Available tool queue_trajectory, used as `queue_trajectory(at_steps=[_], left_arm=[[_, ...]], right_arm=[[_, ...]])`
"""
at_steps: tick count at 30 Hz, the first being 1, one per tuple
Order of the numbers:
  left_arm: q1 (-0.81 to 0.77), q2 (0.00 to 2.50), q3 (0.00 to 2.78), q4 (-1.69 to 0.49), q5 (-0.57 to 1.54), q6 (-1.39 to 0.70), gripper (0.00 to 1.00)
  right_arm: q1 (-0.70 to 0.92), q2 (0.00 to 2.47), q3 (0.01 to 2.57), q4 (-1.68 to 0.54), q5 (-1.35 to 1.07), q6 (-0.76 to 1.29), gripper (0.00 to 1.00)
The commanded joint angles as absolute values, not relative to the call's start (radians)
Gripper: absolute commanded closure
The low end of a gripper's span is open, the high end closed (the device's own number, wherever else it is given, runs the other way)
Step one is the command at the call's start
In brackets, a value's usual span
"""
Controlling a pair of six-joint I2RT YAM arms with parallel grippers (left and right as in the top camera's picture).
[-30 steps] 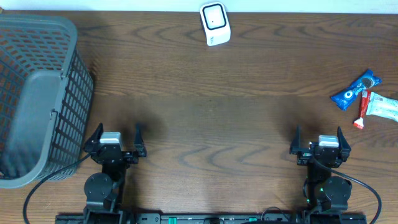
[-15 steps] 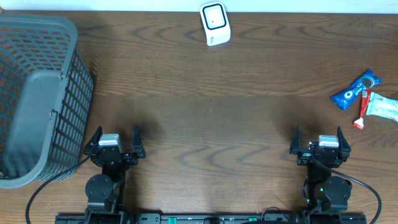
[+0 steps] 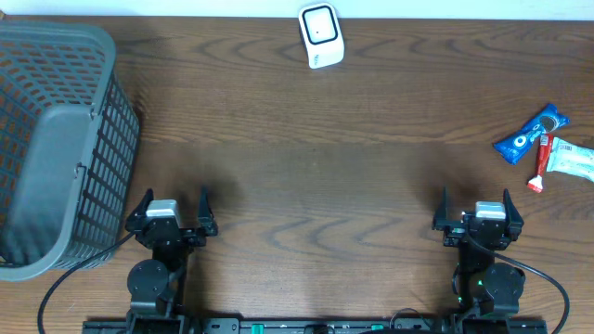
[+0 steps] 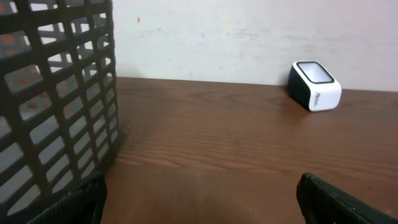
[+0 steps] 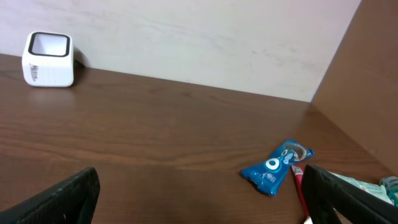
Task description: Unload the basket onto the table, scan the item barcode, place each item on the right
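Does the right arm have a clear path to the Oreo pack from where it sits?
Probably yes. The right gripper is open and empty, and only bare table lies between it and the Oreo pack. A red-capped tube lies against the pack's near side and might get nudged.

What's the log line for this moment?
left gripper: open, empty | right gripper: open, empty | snack: untouched, far right | scanner: far edge

The table (image 3: 306, 167) is brown wood with wavy grain, the grey basket (image 3: 56, 139) looks like plastic, and the blue snack wrapper (image 3: 529, 134) is shiny.
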State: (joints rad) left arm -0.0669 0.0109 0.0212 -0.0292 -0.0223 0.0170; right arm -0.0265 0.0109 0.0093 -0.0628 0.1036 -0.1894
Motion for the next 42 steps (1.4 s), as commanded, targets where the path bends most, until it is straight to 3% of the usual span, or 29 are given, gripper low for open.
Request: queue_trajectory(at_steps=[1, 42], left_arm=[[-0.063, 0.002, 0.004, -0.075, -0.01, 0.052, 0.02], [-0.064, 0.005, 0.004, -0.071, 0.008, 0.044, 0.02]], right_arm=[[-0.019, 0.005, 0.006, -0.064, 0.099, -0.196, 0.01], [-0.019, 0.005, 0.006, -0.064, 0.099, -0.196, 0.01]])
